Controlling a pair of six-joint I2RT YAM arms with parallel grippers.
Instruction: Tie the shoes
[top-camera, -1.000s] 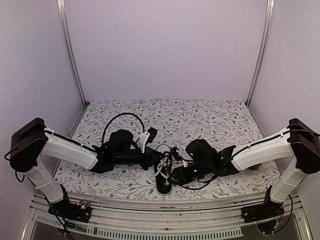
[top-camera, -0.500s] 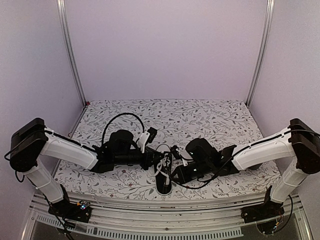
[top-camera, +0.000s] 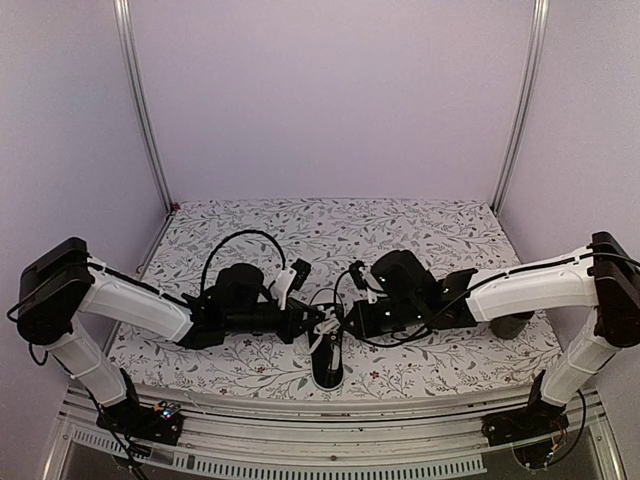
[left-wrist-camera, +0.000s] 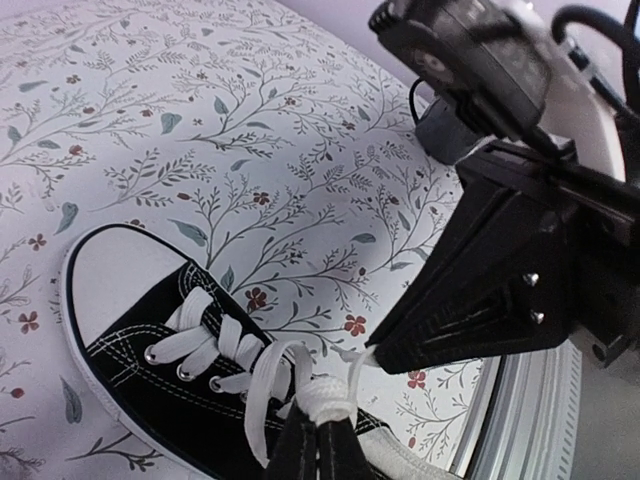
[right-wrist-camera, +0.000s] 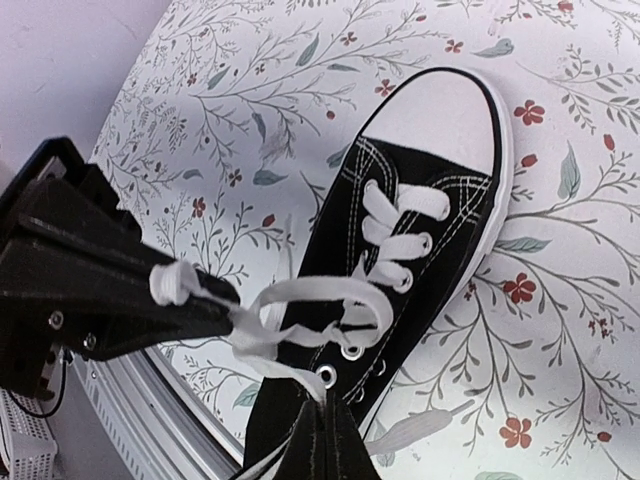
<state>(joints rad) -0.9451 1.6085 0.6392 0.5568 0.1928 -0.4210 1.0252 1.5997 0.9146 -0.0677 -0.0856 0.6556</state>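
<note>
Left pincer (left-wrist-camera: 318, 442) was seen pinched shut, with a bunched bit of the white laces (left-wrist-camera: 325, 398) clamped right at its fingertips. Right pincer (right-wrist-camera: 322, 440) was also closed narrow, and a lace strand was gripped at its tips. Both pincers were held low and tip to tip, near each other but not touching, with the black sneaker (right-wrist-camera: 445, 240) directly beneath them. A flat lace loop was stretched from the right pincer's tips across to the left pincer's fingers, where an end was seen wrapped over the finger. A thinner strand was run from the left pincer's grip up towards the right pincer's tip; whether it touched there could not be told.

The sneaker was set upright on its white sole, on the floral table cover (top-camera: 400, 235). Its white toe cap (left-wrist-camera: 110, 270) was pointed away from both pincers, and the laced eyelet rows were laid out between the toe cap and the pincer tips. The heel end was hidden under the pincers in both wrist views. From above, the shoe was found just below the meeting point of the two pincers, close to the near table edge.

Something dark, likely a mug (top-camera: 512, 326), was partly covered by the right forearm, well apart from both pincers.
</note>
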